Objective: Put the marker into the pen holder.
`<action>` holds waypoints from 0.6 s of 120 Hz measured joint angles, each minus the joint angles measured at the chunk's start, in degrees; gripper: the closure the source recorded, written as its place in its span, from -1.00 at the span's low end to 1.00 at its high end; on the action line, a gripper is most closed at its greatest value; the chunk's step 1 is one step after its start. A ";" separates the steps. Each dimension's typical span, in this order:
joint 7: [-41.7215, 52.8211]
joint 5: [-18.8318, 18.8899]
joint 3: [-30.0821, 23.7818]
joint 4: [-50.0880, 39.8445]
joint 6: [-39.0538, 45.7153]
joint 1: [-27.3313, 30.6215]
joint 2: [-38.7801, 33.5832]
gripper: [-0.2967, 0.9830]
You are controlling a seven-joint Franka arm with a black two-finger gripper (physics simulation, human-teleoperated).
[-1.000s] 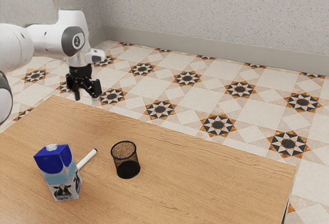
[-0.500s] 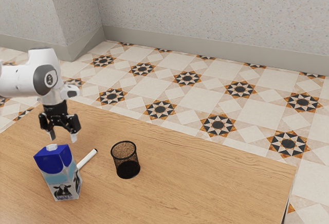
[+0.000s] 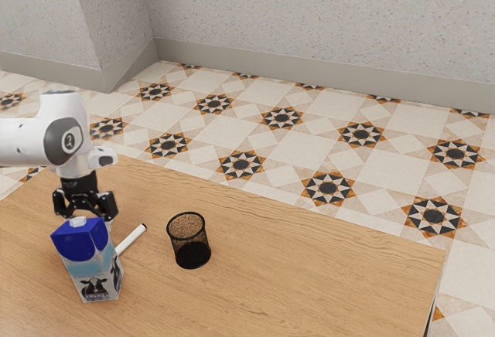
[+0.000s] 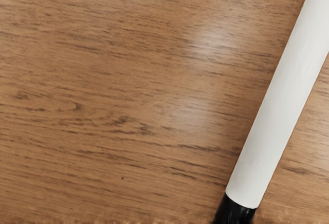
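Exterior view: wide-open, empty tool [image 3: 87, 216]; white marker [image 3: 131, 239] lies on table [image 3: 286, 275]; grasping and placing into mesh pen holder [image 3: 191, 249] remain.

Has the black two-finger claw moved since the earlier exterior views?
Yes. Now over the brown wooden table, the claw has moved down and toward the exterior view's left.

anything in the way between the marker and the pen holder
Nothing visible stands between the marker and the pen holder. The milk carton stands on the marker's other side from the holder, hiding the marker's far end in the exterior view, but off that path.
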 joint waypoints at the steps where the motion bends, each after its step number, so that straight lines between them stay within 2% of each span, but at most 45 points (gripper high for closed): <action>1: -0.06 0.09 0.00 -0.34 0.24 -0.01 -0.05 -0.50; 26: -1.48 1.11 0.01 -5.20 5.48 -0.69 -0.76 -0.50; 72: -3.43 1.30 -0.08 -6.22 10.30 -1.75 0.50 -0.49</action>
